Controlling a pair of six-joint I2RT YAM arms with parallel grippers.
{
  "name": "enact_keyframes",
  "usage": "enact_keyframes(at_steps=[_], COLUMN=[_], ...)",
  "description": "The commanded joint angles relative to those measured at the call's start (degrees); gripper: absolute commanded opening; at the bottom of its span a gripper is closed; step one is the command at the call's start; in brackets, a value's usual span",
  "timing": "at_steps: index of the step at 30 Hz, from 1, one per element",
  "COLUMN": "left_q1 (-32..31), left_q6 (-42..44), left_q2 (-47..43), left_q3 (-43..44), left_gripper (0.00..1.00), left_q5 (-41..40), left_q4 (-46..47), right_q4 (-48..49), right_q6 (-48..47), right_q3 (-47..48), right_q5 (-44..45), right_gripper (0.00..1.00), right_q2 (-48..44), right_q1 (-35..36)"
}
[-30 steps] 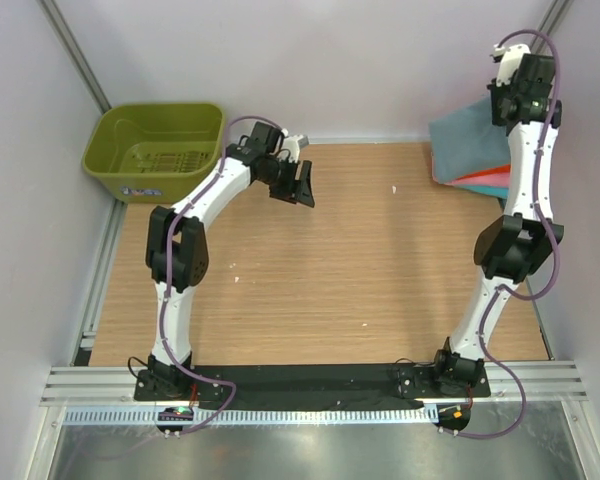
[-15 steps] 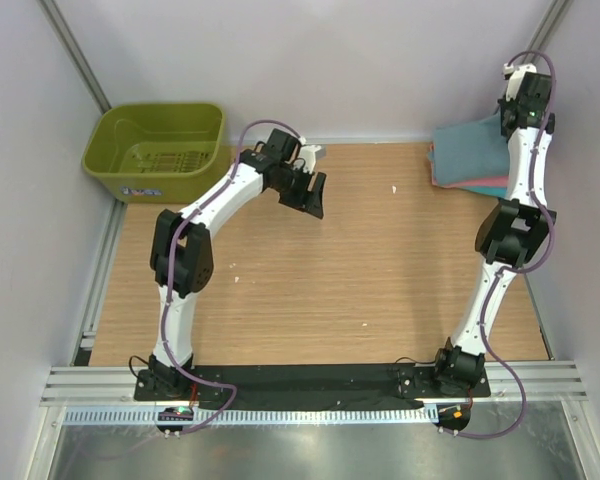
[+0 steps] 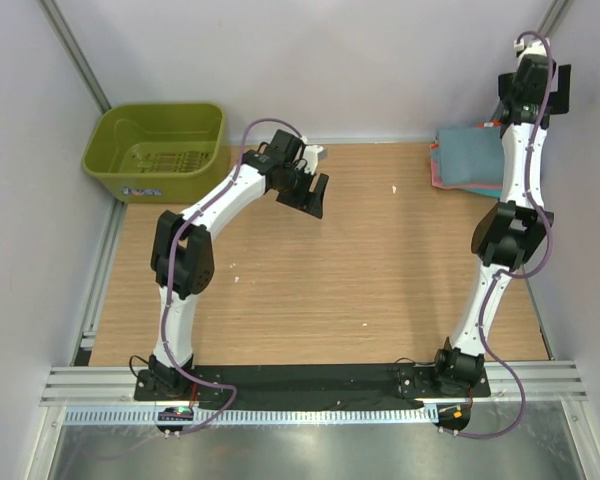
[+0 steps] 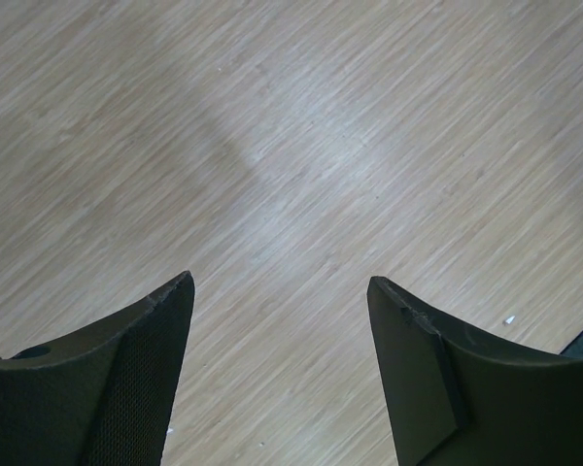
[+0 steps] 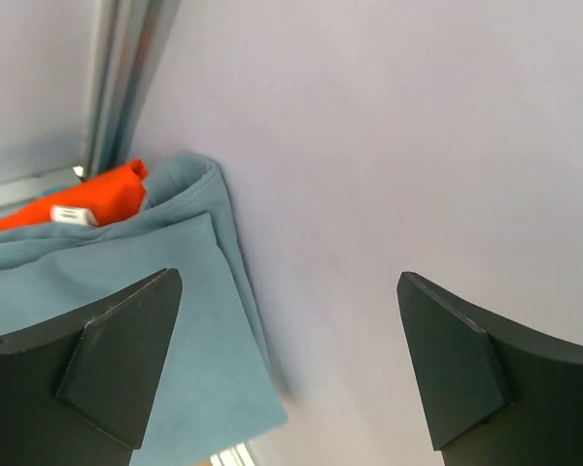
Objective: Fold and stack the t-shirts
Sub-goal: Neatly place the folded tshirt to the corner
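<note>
The right claw (image 5: 287, 282) stood with its jaws wide apart and nothing between them, raised close against the pale wall (image 5: 389, 116) above the counter's 1 o'clock corner. At its 8 o'clock in the wrist view lay the folded blue-grey t-shirt (image 5: 175, 291), its edge running along the foot of that wall. An orange t-shirt (image 5: 97, 199) peeked out at the folded rim. The left claw (image 4: 280, 283) also had its jaws apart and empty, and it hung over the bare counter (image 4: 291, 146) toward 11 o'clock. Open wood lay all round it, down to the arm bases at 6 o'clock. The olive basket (image 3: 160, 108) sat off the 10 o'clock corner, well apart from the shirts.
</note>
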Motion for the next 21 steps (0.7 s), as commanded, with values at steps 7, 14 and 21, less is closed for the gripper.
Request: enact_keyframes(at_steps=[7, 14, 21], left_q1=[0.0, 0.0, 0.0], left_q6=[1.7, 3.2, 5.7], left_q2=[-6.2, -9.1, -12.9], left_q3=[3.8, 5.2, -1.7], left_gripper=[0.76, 0.82, 1.0], left_q5=[-7.3, -29.7, -31.2], left_q4=[0.3, 2.2, 0.2], right_q4=[-10.2, -10.8, -11.6], right_q6=[10.2, 29.2, 35.9], right_q3=[-16.8, -44.5, -56.4], right_q5=[-17.6, -42.0, -32.9], right_gripper=[1.0, 1.0, 1.0], right_q2=[-25.3, -43.5, -54.5], right_q1=[9.4, 13.4, 13.4])
